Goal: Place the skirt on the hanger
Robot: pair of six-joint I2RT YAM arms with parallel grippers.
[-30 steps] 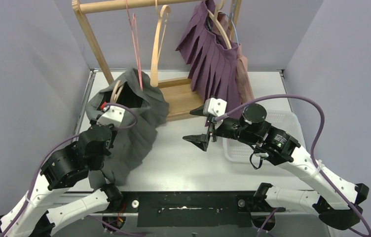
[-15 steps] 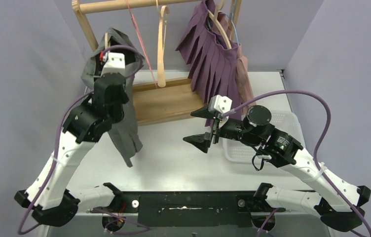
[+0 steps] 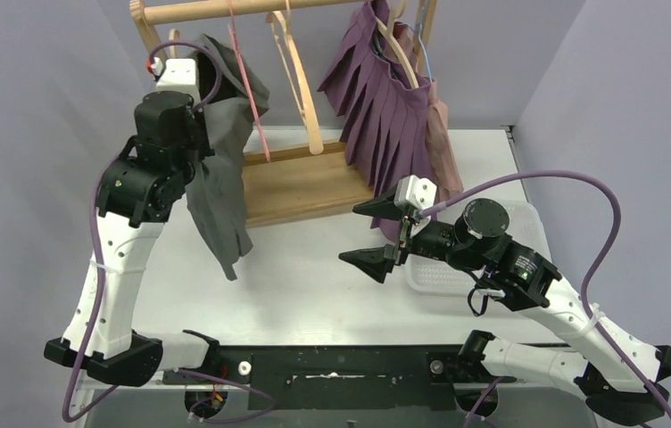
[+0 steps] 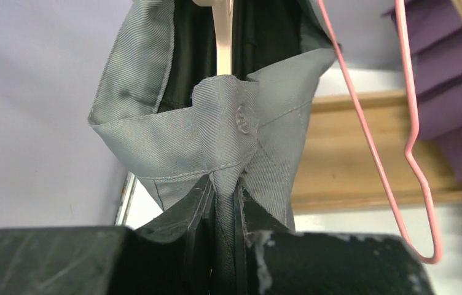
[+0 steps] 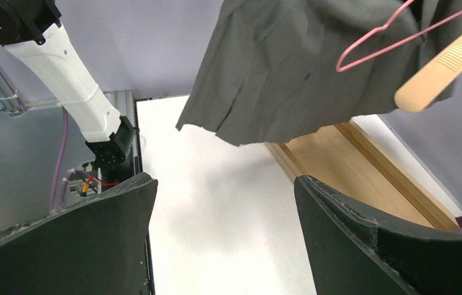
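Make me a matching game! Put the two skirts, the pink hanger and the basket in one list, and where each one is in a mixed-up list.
Things:
1. grey skirt
2. purple skirt
3. pink hanger
4. white basket

Places:
A. lying on the table
B. on the rail, empty
C. pinched in the left jaws
D. hung at the rail's right end

Pairs: 1-C, 2-D, 3-B, 4-A

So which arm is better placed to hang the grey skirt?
Left. The left gripper is shut on the grey skirt beside the wooden rail; the right gripper is open and empty.
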